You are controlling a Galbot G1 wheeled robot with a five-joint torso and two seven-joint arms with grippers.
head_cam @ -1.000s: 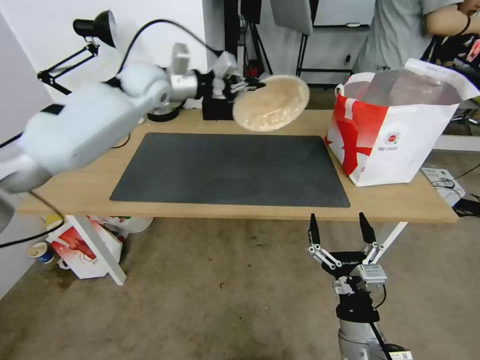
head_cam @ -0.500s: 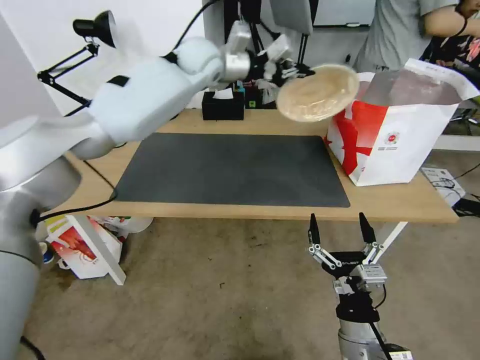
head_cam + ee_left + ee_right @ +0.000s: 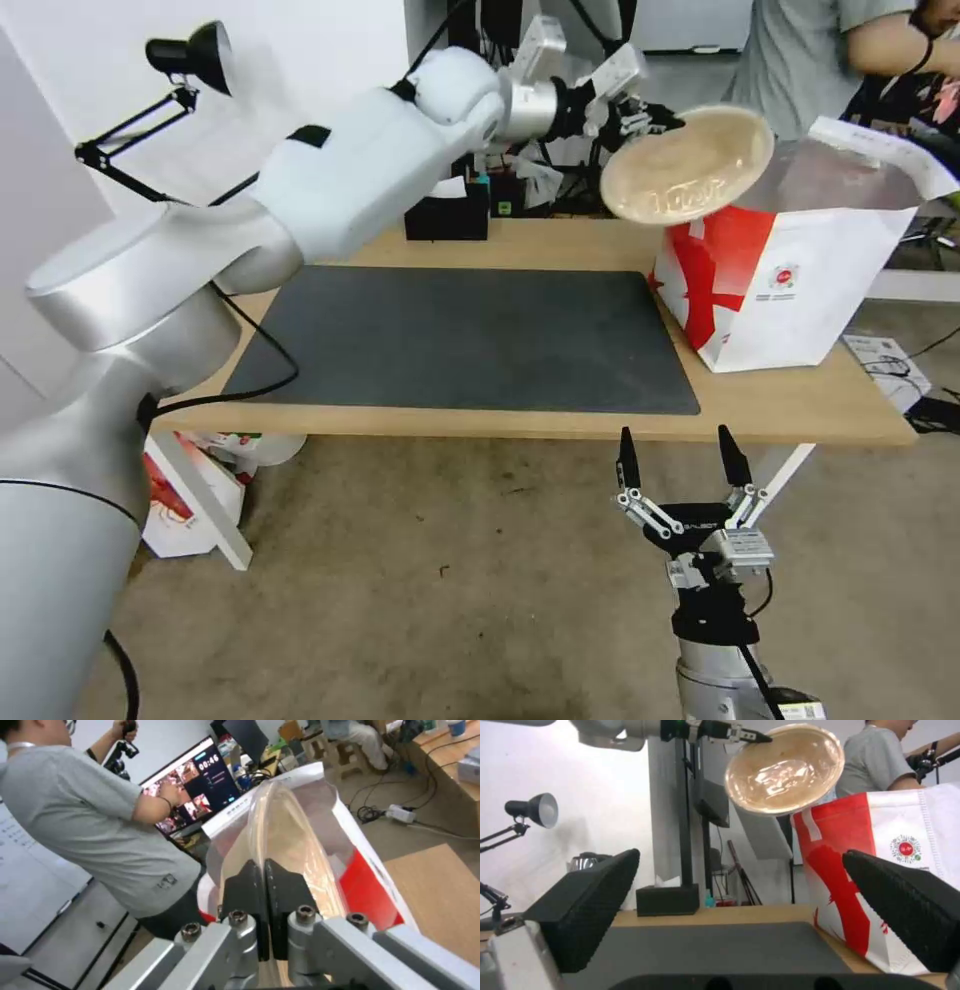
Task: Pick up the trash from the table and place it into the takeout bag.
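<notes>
1. Head view: my left hand (image 3: pixel 655 120) is pinched tight on the rim of the round beige lidded takeout bowl (image 3: pixel 688 165), carried tilted in the air at the near-left corner of the takeout bag (image 3: pixel 790 260), partly over its open mouth. The bag stands on the right end of the table (image 3: pixel 800 405), beside the dark mat (image 3: pixel 465 340), which lies bare. I see no other trash on the table, so I judge this bowl the last piece to go in. The black tissue box (image 3: pixel 447 212) sits at the table's back edge, well left of the bag. My right hand (image 3: pixel 682 462) waits in front of the table's front edge, higher than the table top, short of the bag, fingers spread wide and holding nothing.

2. Left wrist view: my two black fingertips (image 3: pixel 247 881) press together on the bowl's edge (image 3: pixel 280 832), and beyond it lies the bag's silvery lining (image 3: pixel 325 806). The bowl is above the bag, not yet inside; lowering and letting go are what remain.

3. Right wrist view: the bowl (image 3: pixel 785 768) hangs above the bag's red-patched left corner (image 3: pixel 875 870), clear of the table.
</notes>
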